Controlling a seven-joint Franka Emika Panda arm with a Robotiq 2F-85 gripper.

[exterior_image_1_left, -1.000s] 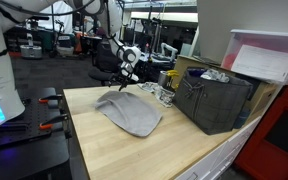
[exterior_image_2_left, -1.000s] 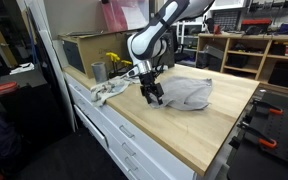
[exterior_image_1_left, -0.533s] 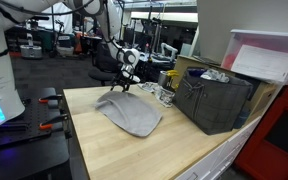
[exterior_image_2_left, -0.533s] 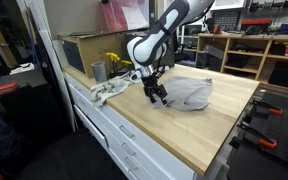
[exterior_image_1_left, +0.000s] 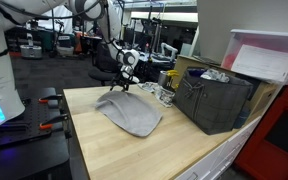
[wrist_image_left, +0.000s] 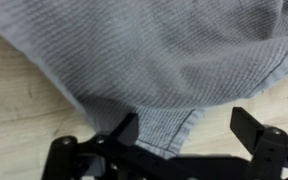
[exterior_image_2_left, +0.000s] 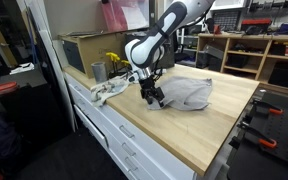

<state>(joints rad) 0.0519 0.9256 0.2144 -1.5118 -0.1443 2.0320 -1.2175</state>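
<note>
A grey ribbed cloth [exterior_image_1_left: 130, 112] lies spread on the light wooden table [exterior_image_1_left: 174, 150]; it shows in both exterior views [exterior_image_2_left: 189, 93]. My gripper [exterior_image_2_left: 154, 97] hangs just above one end of the cloth, near the table edge, also seen in an exterior view [exterior_image_1_left: 123, 84]. In the wrist view the jaws [wrist_image_left: 189, 128] are open, with a hemmed corner of the cloth [wrist_image_left: 154, 70] lying between the two fingers. Nothing is gripped.
A dark crate [exterior_image_1_left: 212, 100] with items inside stands beside the cloth. Yellow-handled tools [exterior_image_1_left: 162, 92] sit near it. A metal cup [exterior_image_2_left: 98, 71] and a light crumpled cloth [exterior_image_2_left: 112, 88] lie by the cardboard box [exterior_image_2_left: 82, 50]. Clamps [exterior_image_2_left: 269, 140] hold the black board beside the table.
The gripper has shifted slightly along the cloth's end and sits a touch lower. The cloth has not moved.
</note>
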